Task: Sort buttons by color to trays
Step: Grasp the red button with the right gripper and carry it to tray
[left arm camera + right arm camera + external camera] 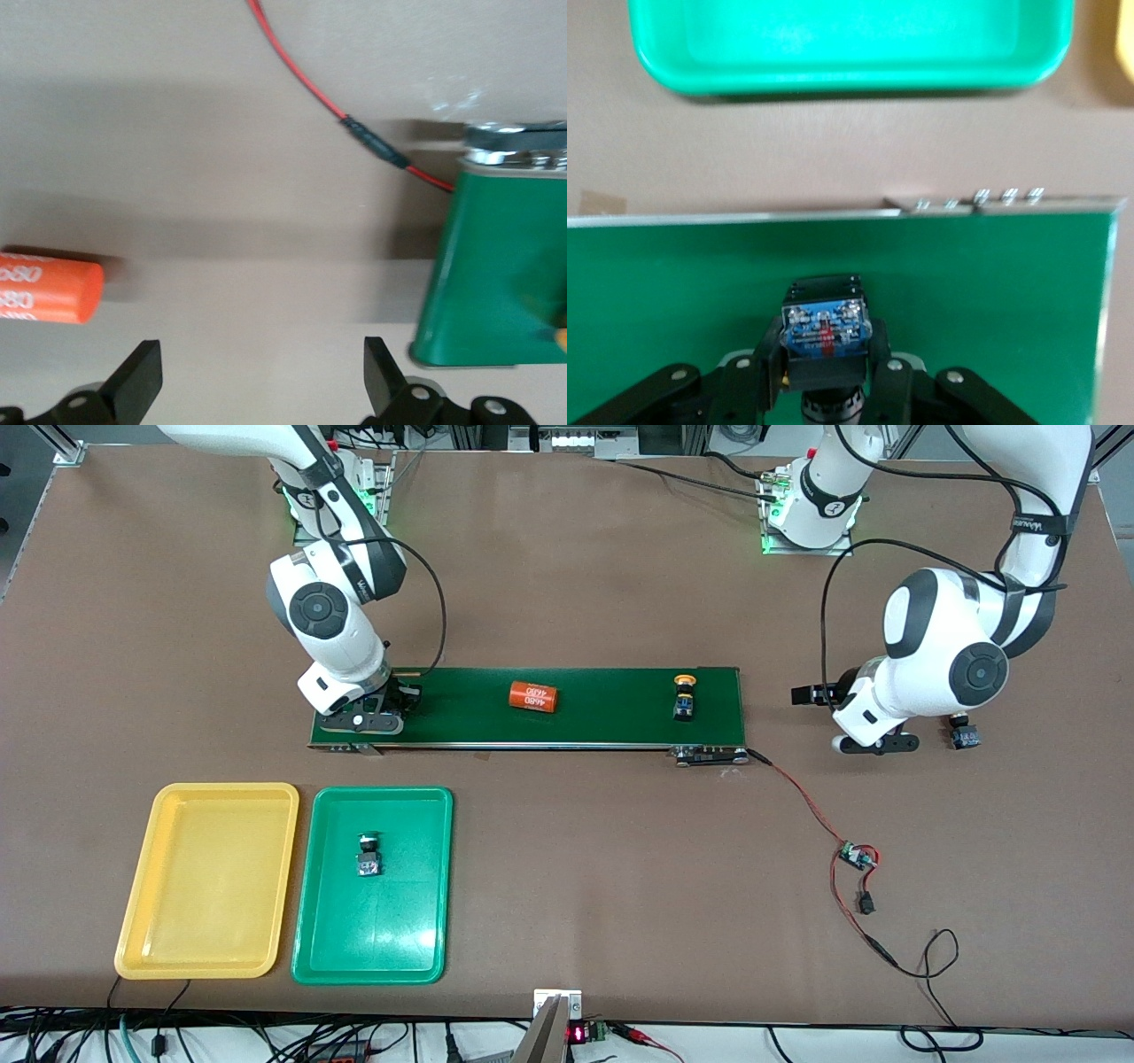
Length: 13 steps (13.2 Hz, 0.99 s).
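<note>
green tray [372,948] holds one button [368,856]; right fingers [769,354] pinch another button [824,332].

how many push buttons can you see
4: one in the green tray at, a yellow-capped one on the belt, one in the right claw, one beside the left arm.

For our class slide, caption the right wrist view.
Right gripper closes on a button on the green belt, the green tray just past the belt's edge.
</note>
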Motion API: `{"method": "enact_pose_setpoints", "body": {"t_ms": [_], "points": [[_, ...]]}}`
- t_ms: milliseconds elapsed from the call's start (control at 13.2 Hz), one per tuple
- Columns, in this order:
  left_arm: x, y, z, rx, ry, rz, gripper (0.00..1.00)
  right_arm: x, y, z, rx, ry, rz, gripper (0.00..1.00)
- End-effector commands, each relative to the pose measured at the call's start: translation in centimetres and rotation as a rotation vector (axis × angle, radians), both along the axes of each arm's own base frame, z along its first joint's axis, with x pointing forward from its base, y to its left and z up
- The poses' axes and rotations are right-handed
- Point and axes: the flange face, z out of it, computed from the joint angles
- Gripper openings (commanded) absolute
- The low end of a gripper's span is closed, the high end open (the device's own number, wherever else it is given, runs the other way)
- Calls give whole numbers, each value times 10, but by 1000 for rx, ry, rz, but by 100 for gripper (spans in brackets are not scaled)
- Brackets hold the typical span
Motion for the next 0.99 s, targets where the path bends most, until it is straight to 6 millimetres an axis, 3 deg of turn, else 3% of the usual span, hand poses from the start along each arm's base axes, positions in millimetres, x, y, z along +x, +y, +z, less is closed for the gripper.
{"method": "enact_pose_setpoints", "body": {"t_ms": [0,152,304,455,683,759,911], "points": [[9,31,-2,47,-27,-53,100,25,-12,41,-13,-40,35,0],[28,74,-1,72,-68,-1,100,54,-23,63,0,-91,43,0],[44,110,-8,74,-79,68,100,83,-32,69,11,-121,35,0],[53,145,-19,71,-75,124,100,115,-19,66,42,-144,28,0],[50,204,-29,73,-89,213,100,142,19,23,50,-134,59,0],[44,214,-35,71,-78,225,100,147,23,8,44,-127,58,0],[36,210,-46,24,-62,86,100,155,25,-21,29,-110,57,0]]}}
